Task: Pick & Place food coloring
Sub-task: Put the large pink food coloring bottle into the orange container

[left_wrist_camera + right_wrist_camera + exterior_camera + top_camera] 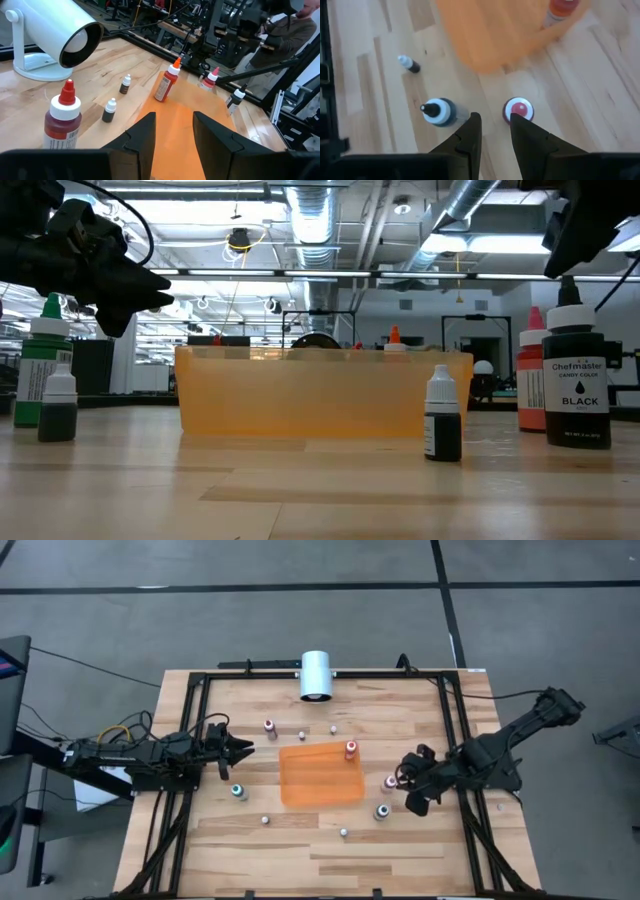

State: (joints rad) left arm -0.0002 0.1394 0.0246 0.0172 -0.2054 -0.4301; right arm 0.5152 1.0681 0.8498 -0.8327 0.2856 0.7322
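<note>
Food coloring bottles stand upright on their bases on the wooden table: a red-topped one [270, 726], a green-topped one [238, 791], a black one [383, 811], a red-topped one [389, 783] and several tiny ones. An orange-topped bottle [351, 749] stands at the far right corner of the orange tray [318, 780]. My right gripper [404, 780] is open, tilted down above the table. The red-topped bottle [519, 109] stands just past its fingertips [495, 125], and the black bottle [440, 111] beside it. My left gripper [243, 749] is open and empty to the left of the tray [172, 125].
A big white cylinder [316, 675] stands on its stand at the table's far edge. A black frame [200, 690] borders the table. In the low view a black-labelled bottle [575, 375] and a green one [45, 370] stand near the camera, on either side of the tray [320, 395].
</note>
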